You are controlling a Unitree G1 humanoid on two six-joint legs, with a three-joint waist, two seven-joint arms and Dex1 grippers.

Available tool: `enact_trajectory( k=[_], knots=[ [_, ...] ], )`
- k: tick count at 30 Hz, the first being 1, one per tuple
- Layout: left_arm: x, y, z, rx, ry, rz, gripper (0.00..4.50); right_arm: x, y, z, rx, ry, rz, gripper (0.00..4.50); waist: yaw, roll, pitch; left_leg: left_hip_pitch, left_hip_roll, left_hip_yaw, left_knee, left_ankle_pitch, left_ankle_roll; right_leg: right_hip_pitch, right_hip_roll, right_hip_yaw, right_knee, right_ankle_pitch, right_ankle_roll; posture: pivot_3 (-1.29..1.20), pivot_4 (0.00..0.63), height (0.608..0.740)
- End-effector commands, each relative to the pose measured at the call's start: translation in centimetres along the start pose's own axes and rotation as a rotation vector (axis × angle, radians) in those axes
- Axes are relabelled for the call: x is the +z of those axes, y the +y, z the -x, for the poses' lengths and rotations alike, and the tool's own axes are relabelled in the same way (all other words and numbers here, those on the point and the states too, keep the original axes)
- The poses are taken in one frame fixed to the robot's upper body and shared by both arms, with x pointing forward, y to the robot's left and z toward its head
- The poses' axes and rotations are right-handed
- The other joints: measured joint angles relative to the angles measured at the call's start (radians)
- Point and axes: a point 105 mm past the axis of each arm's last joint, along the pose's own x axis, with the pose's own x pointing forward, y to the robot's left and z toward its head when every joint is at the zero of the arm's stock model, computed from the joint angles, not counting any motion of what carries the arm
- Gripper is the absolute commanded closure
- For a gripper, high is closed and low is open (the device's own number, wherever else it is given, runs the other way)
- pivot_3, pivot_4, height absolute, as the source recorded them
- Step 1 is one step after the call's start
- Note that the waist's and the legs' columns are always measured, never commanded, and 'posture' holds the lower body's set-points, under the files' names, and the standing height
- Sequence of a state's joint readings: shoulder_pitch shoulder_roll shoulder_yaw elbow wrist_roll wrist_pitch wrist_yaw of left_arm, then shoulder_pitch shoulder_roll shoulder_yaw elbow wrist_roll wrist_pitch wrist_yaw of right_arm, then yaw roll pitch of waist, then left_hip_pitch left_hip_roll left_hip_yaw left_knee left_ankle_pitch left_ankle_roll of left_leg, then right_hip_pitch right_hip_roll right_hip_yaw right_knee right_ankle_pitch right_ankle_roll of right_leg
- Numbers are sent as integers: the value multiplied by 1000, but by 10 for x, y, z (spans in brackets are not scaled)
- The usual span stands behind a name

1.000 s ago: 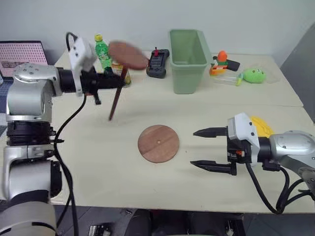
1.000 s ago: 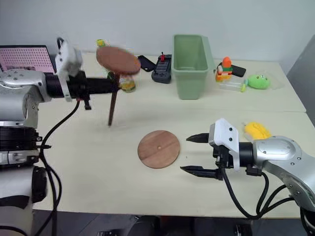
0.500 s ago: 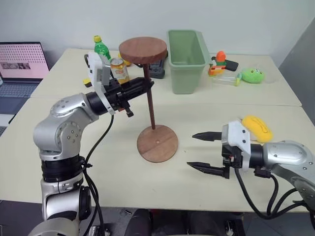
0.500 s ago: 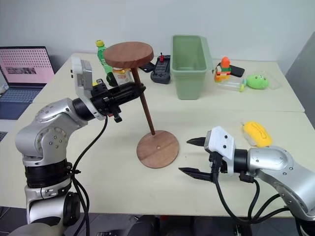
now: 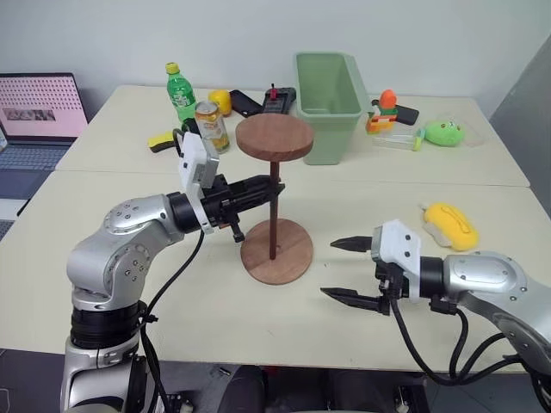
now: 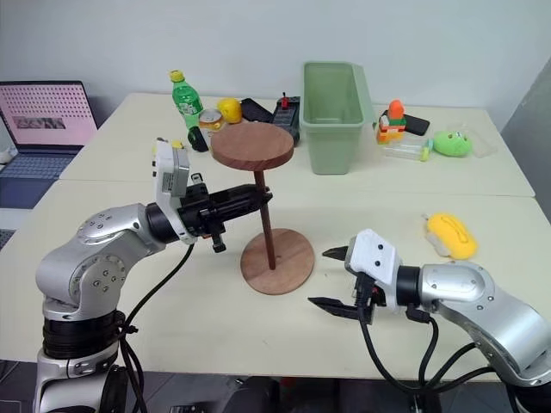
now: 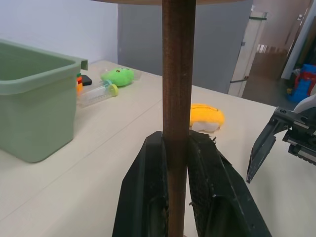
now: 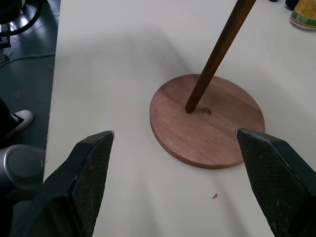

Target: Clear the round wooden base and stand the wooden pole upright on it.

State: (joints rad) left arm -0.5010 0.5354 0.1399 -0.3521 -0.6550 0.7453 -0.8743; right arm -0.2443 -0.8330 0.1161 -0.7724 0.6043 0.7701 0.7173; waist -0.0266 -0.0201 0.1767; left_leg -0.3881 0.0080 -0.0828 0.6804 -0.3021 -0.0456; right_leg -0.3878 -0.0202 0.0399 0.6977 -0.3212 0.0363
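Observation:
The round wooden base point(image 5: 288, 258) lies flat mid-table, a small centre hole point(image 8: 205, 111) in it. The wooden pole point(image 5: 274, 211) stands nearly upright on it, its fixed disc point(image 5: 274, 138) on top. The rod's lower end point(image 8: 190, 107) touches the base just beside the hole. My left gripper point(image 5: 263, 191) is shut on the rod about halfway up; both fingers point(image 7: 148, 197) press its sides. To the right of the base, my right gripper point(image 5: 337, 268) hangs open just above the table, holding nothing, its jaws pointing at the base point(image 8: 207, 138).
A green bin point(image 5: 327, 95), green bottle point(image 5: 181, 90), can point(image 5: 209, 125), black device point(image 5: 274, 99) and small toys point(image 5: 443, 132) stand along the back. A yellow toy point(image 5: 449, 225) lies behind the right arm. A laptop point(image 5: 39, 107) sits far left.
My left arm has carried the pole from the back left over to the base, turned it upright and lowered its free end onto the disc. The right gripper has barely shifted.

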Motion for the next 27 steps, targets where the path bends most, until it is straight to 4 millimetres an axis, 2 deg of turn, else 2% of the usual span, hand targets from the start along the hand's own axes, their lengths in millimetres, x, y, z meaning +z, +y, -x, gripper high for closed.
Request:
enact_trajectory(
  k=[1, 15, 27],
  knots=[
    [9, -1, -2, -3, -25, -59, 4256, 5, 1, 2, -11, -15, 33, 375, 0, 0, 0, 0, 0, 0, 0, 0, 0, 0, 0, 0, 0, 0, 0, 0, 150, 740],
    [10, 6, -8, 11, -40, -94, 4256, 4, -1, 3, -11, -6, 32, 375, 0, 0, 0, 0, 0, 0, 0, 0, 0, 0, 0, 0, 0, 0, 0, 0, 150, 740],
    [0, 9, -8, 43, -49, -96, 4256, 6, -3, 3, -9, -4, 45, 375, 0, 0, 0, 0, 0, 0, 0, 0, 0, 0, 0, 0, 0, 0, 0, 0, 150, 740]
  ],
)
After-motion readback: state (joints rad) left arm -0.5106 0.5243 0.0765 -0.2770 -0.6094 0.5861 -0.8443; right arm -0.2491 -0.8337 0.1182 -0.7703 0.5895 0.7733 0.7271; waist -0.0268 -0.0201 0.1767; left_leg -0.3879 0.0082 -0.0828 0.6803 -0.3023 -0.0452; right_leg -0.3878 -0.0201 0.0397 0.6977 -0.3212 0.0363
